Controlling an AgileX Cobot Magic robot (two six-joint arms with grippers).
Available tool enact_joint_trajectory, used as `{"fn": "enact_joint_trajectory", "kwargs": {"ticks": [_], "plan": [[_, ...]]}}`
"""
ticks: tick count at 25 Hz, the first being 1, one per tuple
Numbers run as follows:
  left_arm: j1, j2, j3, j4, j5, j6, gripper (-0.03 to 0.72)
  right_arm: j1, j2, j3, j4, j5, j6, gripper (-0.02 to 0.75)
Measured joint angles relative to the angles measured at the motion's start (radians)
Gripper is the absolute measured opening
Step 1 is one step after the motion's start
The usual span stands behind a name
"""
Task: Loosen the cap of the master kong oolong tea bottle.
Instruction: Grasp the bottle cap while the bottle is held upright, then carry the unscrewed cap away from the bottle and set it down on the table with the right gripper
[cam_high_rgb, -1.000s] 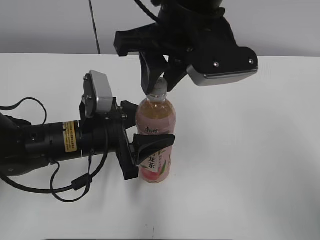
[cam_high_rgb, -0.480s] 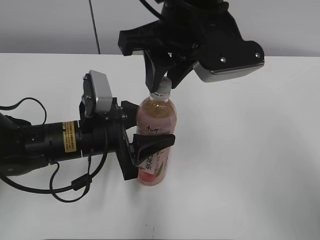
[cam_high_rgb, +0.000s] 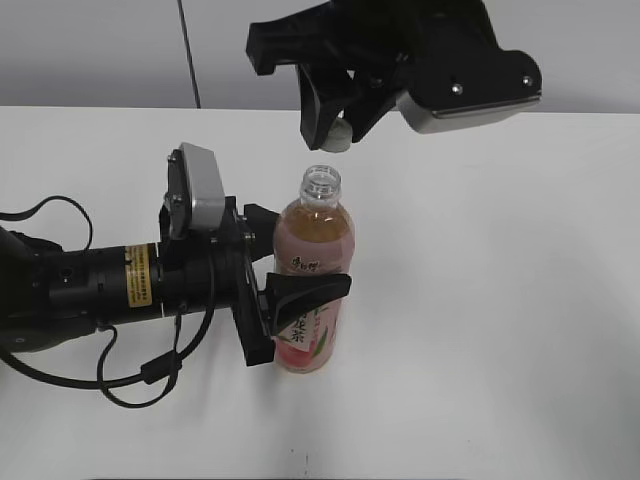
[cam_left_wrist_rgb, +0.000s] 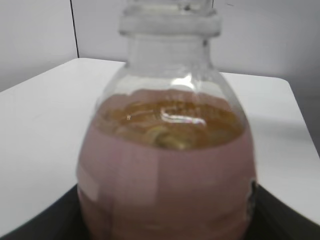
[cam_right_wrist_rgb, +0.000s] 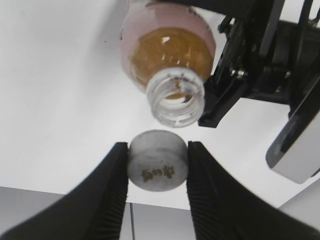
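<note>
The master kong oolong tea bottle stands upright on the white table, its threaded neck open. My left gripper is shut on the bottle's labelled body; the left wrist view shows the bottle close up, amber-brown tea inside. My right gripper is shut on the white cap and holds it above the neck, apart from it. In the right wrist view the cap, with its small dark logo, sits between the two black fingers, and the open bottle mouth is above it in the picture.
The white table stretches to the right and front of the bottle. A black cable loops beside the left arm. A grey wall with a dark vertical seam stands behind.
The right gripper has risen up and a little to the right, taking the cap off the bottle's neck. The bottle and the left gripper have stayed put.
</note>
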Motion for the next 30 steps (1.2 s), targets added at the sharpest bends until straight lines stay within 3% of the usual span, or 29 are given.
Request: {"fn": "enact_joint_trajectory", "kwargs": {"ticks": [4, 9, 16, 22, 30], "plan": [[0.0, 0.0, 0.0, 0.005, -0.002, 0.002, 0.433, -0.002, -0.002, -0.002, -0.007, 0.0, 0.012, 0.274], [0.0, 0.0, 0.0, 0.006, -0.002, 0.003, 0.433, -0.002, -0.012, -0.002, -0.067, 0.0, 0.181, 0.274], [0.0, 0.0, 0.0, 0.006, -0.003, 0.003, 0.433, -0.027, -0.019, 0.012, -0.224, -0.002, 0.799, 0.274], [0.0, 0.0, 0.0, 0.006, -0.003, 0.003, 0.433, -0.132, -0.02, 0.132, -0.239, -0.002, 1.213, 0.274], [0.0, 0.0, 0.0, 0.005, -0.003, 0.003, 0.433, -0.31, 0.044, 0.275, -0.134, -0.003, 1.492, 0.274]]}}
